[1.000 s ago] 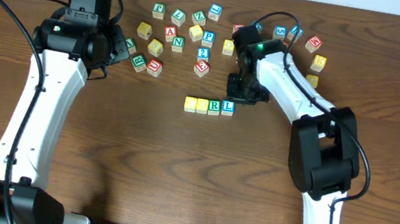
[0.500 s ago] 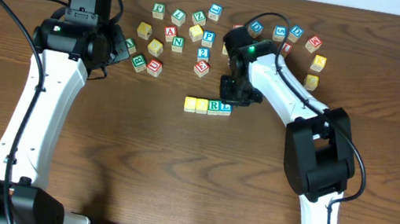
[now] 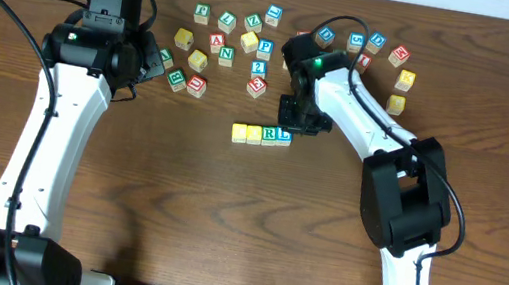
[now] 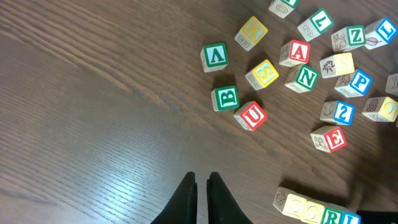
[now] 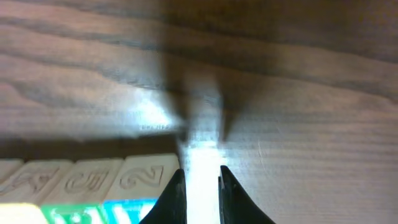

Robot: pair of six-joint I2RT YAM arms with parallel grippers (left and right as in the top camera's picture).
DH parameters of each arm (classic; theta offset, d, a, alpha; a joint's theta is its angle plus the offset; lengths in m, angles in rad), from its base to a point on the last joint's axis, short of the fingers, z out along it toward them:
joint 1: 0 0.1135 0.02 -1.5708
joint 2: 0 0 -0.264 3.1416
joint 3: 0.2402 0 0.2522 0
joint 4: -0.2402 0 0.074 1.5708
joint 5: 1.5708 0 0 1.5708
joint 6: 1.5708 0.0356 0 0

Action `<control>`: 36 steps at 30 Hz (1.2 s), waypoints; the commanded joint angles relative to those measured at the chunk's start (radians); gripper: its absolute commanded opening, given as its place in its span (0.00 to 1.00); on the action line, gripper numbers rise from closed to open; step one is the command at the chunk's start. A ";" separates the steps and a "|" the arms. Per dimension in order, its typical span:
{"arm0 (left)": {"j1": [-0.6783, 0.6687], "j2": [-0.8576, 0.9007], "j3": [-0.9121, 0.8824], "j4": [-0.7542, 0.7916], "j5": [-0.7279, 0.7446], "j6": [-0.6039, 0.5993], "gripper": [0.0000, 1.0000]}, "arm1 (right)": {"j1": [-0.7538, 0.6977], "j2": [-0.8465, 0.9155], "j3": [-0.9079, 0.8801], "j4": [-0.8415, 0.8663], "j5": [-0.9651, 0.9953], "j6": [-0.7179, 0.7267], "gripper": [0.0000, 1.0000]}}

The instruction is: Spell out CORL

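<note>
Bench: brown wood; both arms are based at its near edge.
CORL row: four cubes side by side, faces touching, about mid-bench and on the near side of the scatter. Two yellow tops come first, then green R and blue L. We judge that it sits apart so the word reads without stray letters.
Right end effector: just beyond the row's L end. Its fingers are parted by a narrow gap with nothing between them. In the wrist view the tips are over bare wood beside the L cube, and we cannot tell whether they touch it. We judge this placement suits squaring the line.
Left end effector: fingers drawn together and empty, high over bare wood toward the far left, well apart from the row. It appears parked out of the way.
Loose cubes: scattered along the far edge.
Right arm pose: folded at the elbow, forearm angled back toward mid-bench, wrist pitched down.
Left arm pose: extended toward the far edge, wrist turned inward.
Progress: we judge the word to be essentially spelled.
</note>
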 commanded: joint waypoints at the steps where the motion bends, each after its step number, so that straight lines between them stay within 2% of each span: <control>1: 0.003 0.004 -0.003 -0.002 -0.013 0.014 0.08 | -0.023 -0.033 0.102 -0.035 0.015 -0.025 0.13; 6: 0.006 0.004 -0.003 0.006 -0.014 0.028 0.08 | -0.013 -0.033 0.190 -0.040 -0.018 -0.039 0.15; 11: 0.064 0.004 -0.003 0.013 -0.014 0.039 0.08 | 0.043 -0.024 0.191 0.090 -0.169 -0.037 0.18; 14: 0.104 0.003 -0.003 0.013 -0.018 0.072 0.08 | 0.090 -0.009 0.191 0.150 -0.178 -0.006 0.18; 18: 0.193 0.003 -0.003 -0.003 -0.119 0.082 0.08 | 0.189 0.037 0.191 0.225 -0.172 0.056 0.16; 24: 0.246 0.004 -0.003 -0.021 -0.118 0.082 0.08 | 0.251 0.096 0.191 0.216 -0.131 0.063 0.15; 36: 0.246 0.004 -0.003 -0.042 -0.118 0.081 0.08 | 0.253 0.125 0.191 0.183 -0.050 0.083 0.12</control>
